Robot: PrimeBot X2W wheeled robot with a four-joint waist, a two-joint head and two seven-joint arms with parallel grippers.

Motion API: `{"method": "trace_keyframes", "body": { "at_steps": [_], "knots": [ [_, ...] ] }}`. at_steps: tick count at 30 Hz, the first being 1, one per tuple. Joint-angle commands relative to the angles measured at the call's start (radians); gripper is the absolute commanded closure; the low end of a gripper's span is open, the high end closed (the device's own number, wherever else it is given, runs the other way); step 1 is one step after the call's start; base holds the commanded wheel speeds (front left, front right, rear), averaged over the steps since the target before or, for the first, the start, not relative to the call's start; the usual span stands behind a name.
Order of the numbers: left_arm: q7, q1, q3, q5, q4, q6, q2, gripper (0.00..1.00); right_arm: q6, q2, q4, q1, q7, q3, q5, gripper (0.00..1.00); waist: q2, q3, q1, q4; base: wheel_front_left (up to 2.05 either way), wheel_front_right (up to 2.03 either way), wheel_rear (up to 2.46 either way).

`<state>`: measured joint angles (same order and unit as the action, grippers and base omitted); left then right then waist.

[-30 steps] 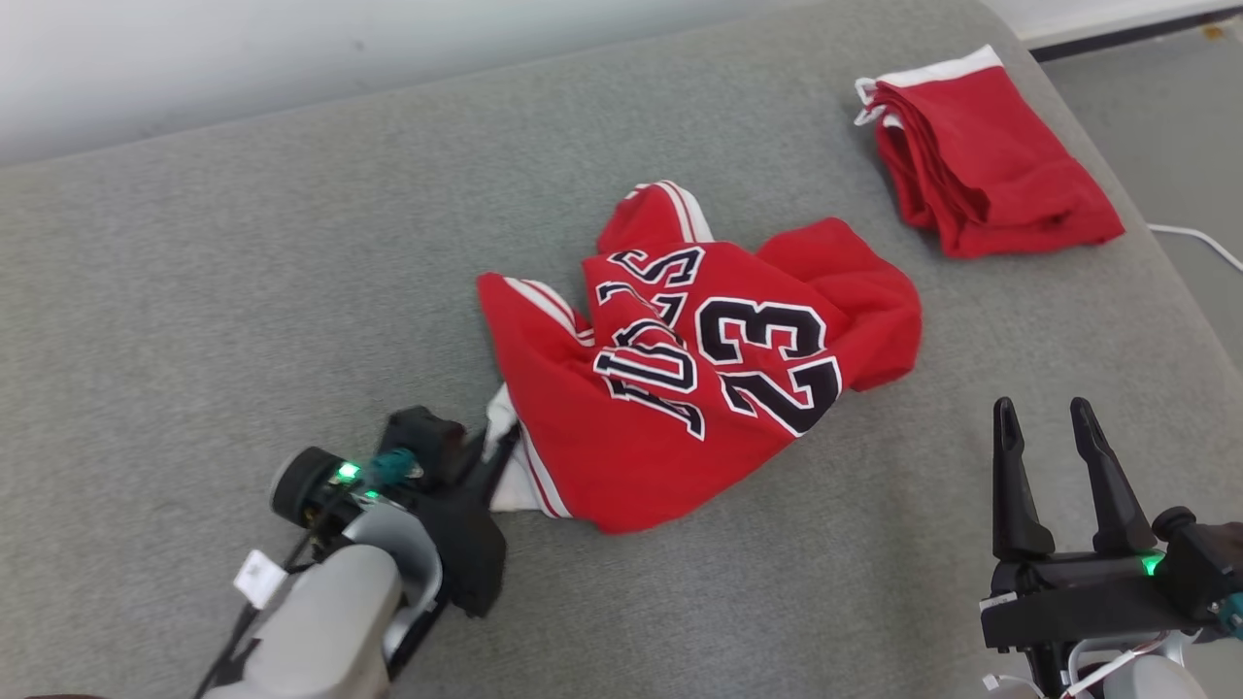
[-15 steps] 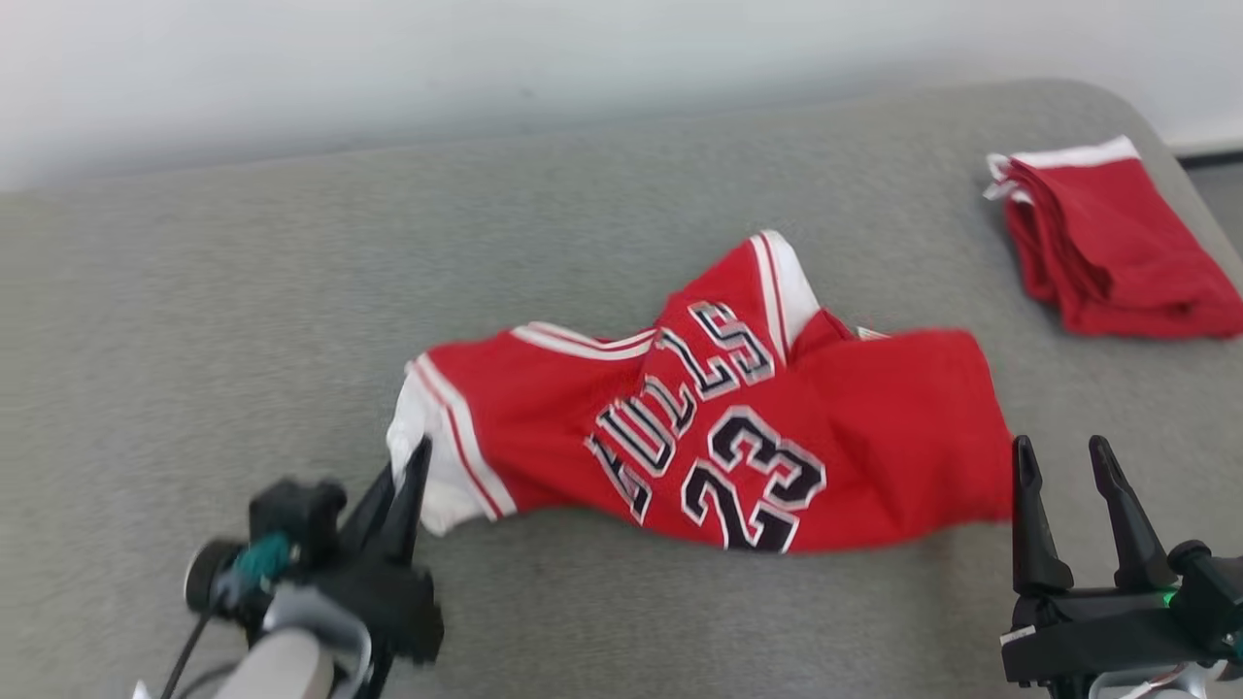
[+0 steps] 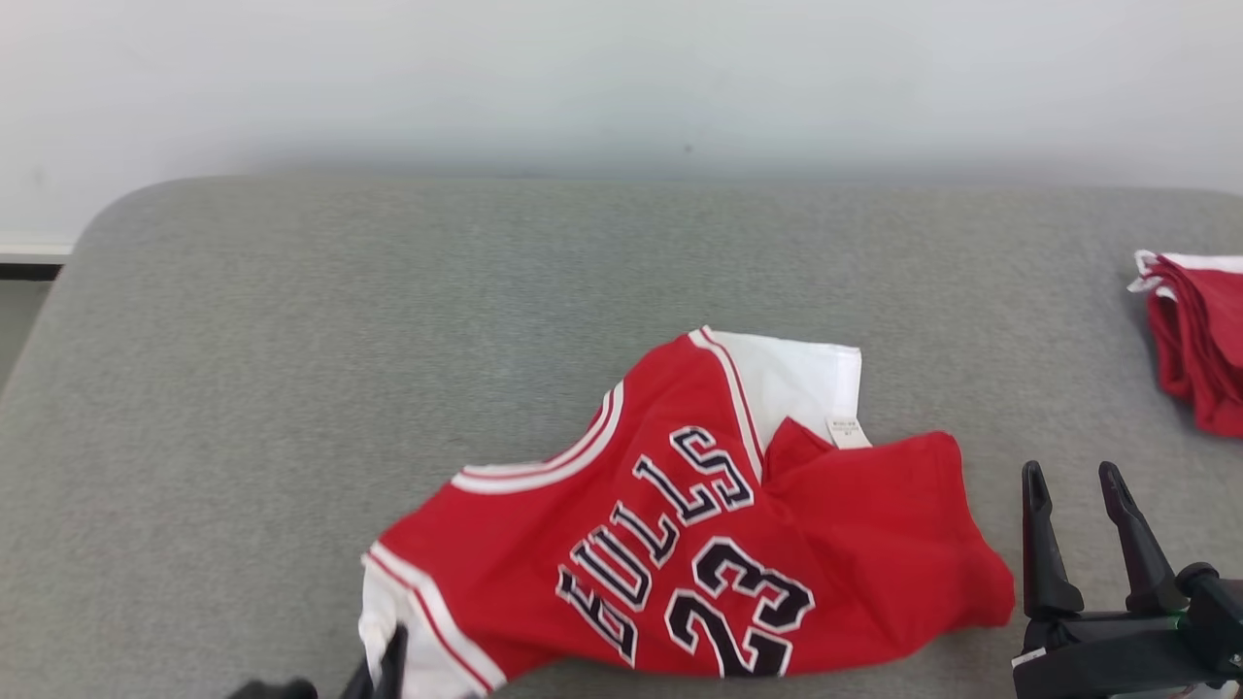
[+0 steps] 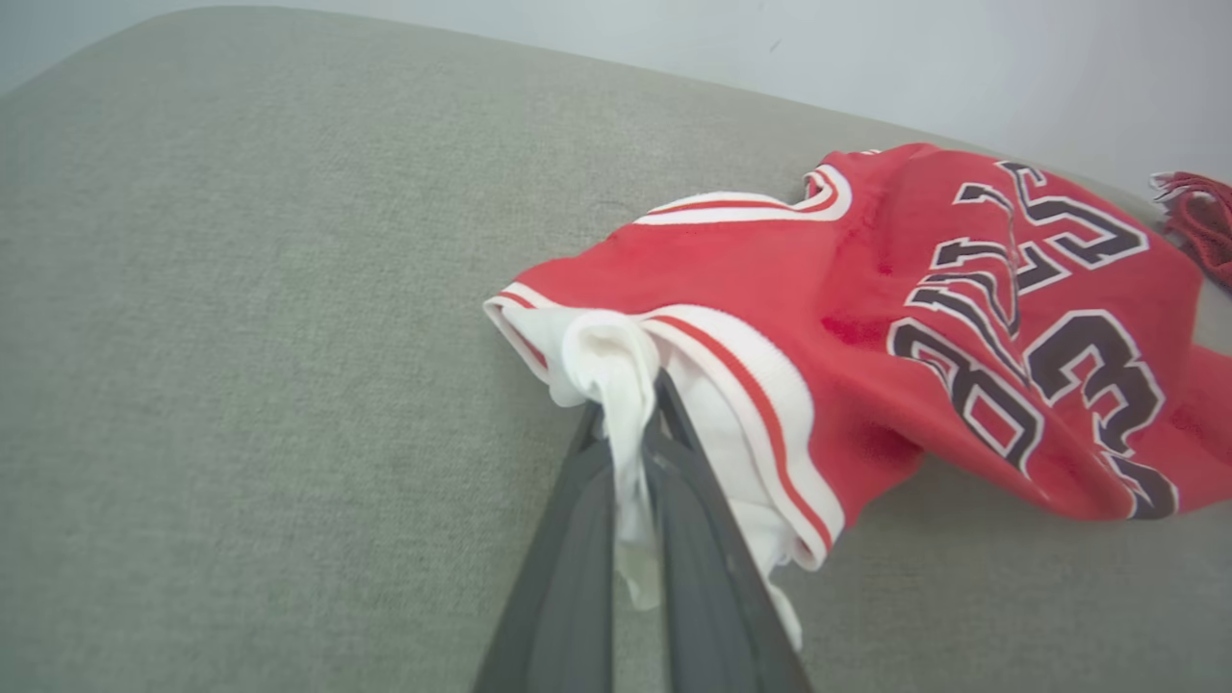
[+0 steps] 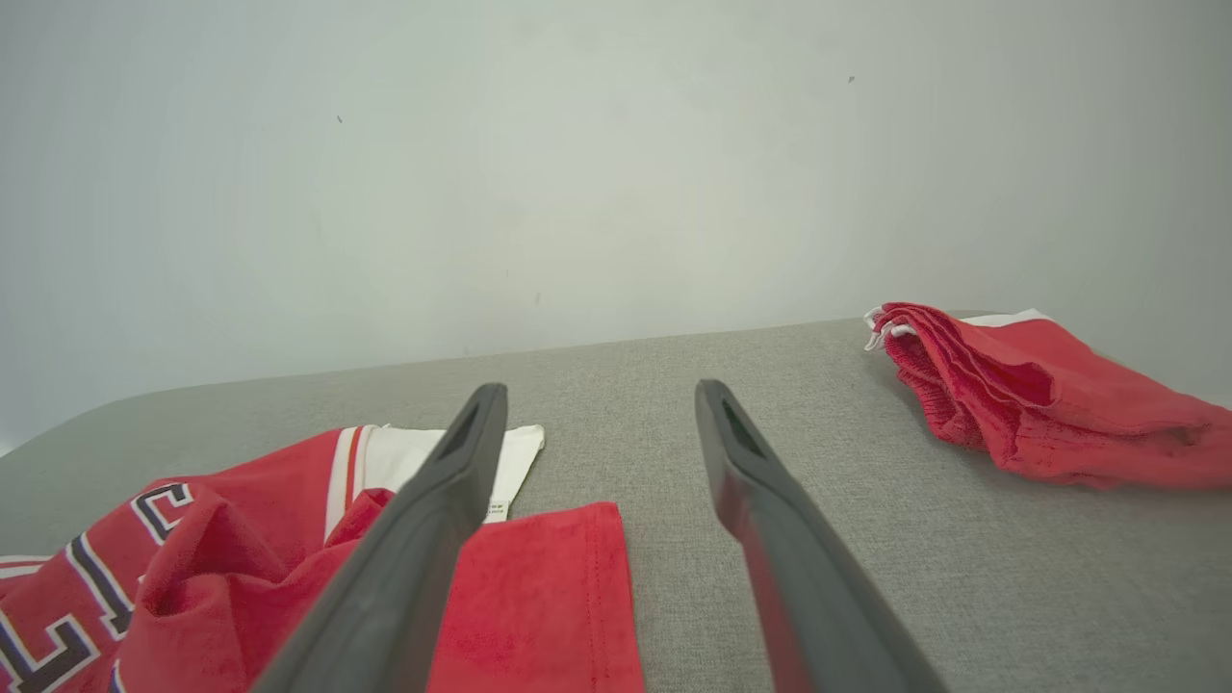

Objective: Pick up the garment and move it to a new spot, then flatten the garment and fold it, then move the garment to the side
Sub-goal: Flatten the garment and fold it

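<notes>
Left gripper [image 4: 628, 399], seen along its own two dark fingers in the left wrist view, is clamped tight on a bunched white edge of the red jersey [image 3: 680, 524]. The cloth is squeezed between the fingers and a strip of it hangs below the pinch. In the head view a dark tip at the bottom edge, left of centre, meets the jersey's white trim. It appears to be this same gripper, though the frame cuts most of it off.

The jersey lies rumpled on the grey fabric-covered worktop [image 3: 291, 388], in the lower middle of the head view. Black-and-white lettering and the number 23 slant across it. A white inner panel with a small label shows at its upper right.

Right gripper [image 3: 1071, 473] sits at the lower right of the head view, fingers spread wide and pointing up the frame. It holds nothing and is just beside the jersey's right corner. A second red garment [image 3: 1199, 340], folded and with white trim, lies at the right edge, well apart from the jersey. A pale wall [image 3: 583, 78] runs across the top.
</notes>
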<state>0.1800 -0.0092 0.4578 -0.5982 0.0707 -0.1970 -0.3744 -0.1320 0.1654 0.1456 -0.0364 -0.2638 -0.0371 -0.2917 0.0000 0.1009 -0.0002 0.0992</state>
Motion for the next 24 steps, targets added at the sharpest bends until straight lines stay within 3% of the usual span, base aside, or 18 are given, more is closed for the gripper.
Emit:
{"method": "trace_keyframes", "body": {
  "at_steps": [1,4,5,6,7,12,20,24],
  "knots": [
    [-0.010,0.034,0.003,0.000,-0.015,-0.014,-0.008,1.00,0.003,0.005,0.004,0.012,-0.001,0.000,-0.001,0.00,0.0000,-0.017,0.0002,0.034,0.00,0.00,0.00],
    [-0.021,0.073,0.012,-0.012,-0.024,-0.030,0.003,1.00,0.003,0.005,0.009,0.012,-0.001,0.003,-0.002,0.00,0.0000,-0.017,0.0002,0.042,0.00,0.00,0.00],
    [-0.023,0.079,0.016,-0.013,-0.019,-0.031,0.006,0.90,0.003,0.004,0.011,0.011,-0.001,0.005,-0.002,0.00,0.0000,-0.018,0.0002,0.043,0.00,0.00,0.00],
    [-0.022,0.080,0.019,-0.015,-0.014,-0.030,0.010,0.09,0.003,0.003,0.012,0.009,-0.001,0.007,-0.001,0.00,0.0000,-0.018,0.0002,0.043,0.00,0.00,0.00],
    [-0.017,0.079,0.020,-0.017,-0.010,-0.030,0.014,0.00,0.003,0.002,0.012,0.007,-0.001,0.009,0.000,0.00,0.0000,-0.019,0.0002,0.043,0.00,0.00,0.00],
    [0.019,0.048,0.004,0.001,-0.021,-0.031,0.012,0.00,0.003,0.008,0.013,-0.001,-0.001,0.013,-0.003,0.00,0.0000,-0.018,0.0002,0.030,0.00,0.00,0.00],
    [0.049,-0.087,-0.058,0.059,-0.073,-0.024,-0.055,0.00,0.003,0.000,0.013,-0.016,-0.001,0.016,-0.001,0.00,0.0000,-0.001,0.0002,-0.028,0.00,0.00,0.00],
    [-0.006,-0.276,-0.069,0.087,-0.077,0.024,-0.104,0.00,0.003,-0.003,0.015,-0.044,-0.001,0.023,-0.007,0.00,0.0000,0.035,0.0002,-0.086,0.00,0.00,0.00]
  ]
}}
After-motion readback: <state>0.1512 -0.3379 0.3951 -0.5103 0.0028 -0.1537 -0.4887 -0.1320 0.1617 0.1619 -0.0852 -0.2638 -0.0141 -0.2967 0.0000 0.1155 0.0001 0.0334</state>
